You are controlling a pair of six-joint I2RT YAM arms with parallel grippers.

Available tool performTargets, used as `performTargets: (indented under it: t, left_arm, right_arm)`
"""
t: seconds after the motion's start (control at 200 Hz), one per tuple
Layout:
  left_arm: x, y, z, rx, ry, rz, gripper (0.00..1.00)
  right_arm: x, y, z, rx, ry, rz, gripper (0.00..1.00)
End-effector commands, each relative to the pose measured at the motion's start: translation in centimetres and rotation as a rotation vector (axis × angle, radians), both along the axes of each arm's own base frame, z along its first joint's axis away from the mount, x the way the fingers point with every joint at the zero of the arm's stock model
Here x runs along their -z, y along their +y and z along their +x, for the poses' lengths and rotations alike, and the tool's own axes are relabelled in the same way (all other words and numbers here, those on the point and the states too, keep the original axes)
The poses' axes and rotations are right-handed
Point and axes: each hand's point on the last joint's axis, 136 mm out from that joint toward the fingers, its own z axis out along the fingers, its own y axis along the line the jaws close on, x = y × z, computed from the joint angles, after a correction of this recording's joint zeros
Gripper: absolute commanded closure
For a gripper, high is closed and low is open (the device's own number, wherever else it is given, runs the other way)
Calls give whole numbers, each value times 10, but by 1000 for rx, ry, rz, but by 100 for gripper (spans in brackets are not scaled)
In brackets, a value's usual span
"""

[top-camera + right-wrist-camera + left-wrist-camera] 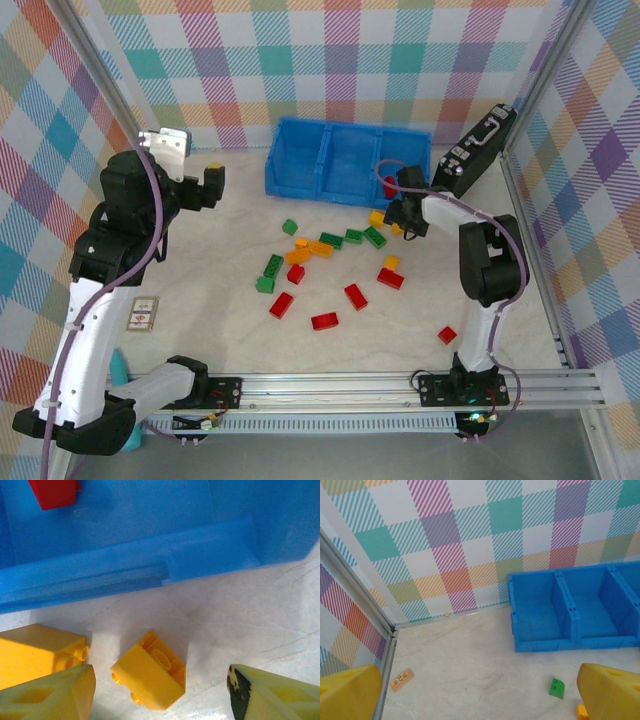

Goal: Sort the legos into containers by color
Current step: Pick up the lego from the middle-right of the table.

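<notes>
We note right hand [161,686] parted, gripping nothing; yellow brick [150,672] loose on surface [250,605] between its fingers [55,695], just beside blue tray [150,560]. Inside tray, red brick [52,491]. Our left hand [480,692] wide open, empty. Other legos [320,247] scattered across surface.

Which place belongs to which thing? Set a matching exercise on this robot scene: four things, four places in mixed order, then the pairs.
Things
1. red brick
2. yellow brick
3. black case
4. card

Places
a. right of the tray, at the back of the table
b. between the right gripper's open fingers, in front of the tray
c. beside the left arm
d. inside the tray

Pairs: 1-d, 2-b, 3-a, 4-c
</notes>
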Motion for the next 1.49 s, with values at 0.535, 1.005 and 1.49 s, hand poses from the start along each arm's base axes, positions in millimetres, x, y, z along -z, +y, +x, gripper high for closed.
performTargets:
  t: [0.535,1.005,1.49]
  left_arm:
    - [-1,1,6,-12,-15,24,0]
    - [2,2,5,-14,-19,38,0]
    - [-7,7,-8,-16,-103,25,0]
  right_arm:
    - [41,-9,12,55,41,18,36]
    - [44,-8,9,-5,82,-3,58]
    - [-6,10,-26,-172,80,-48,64]
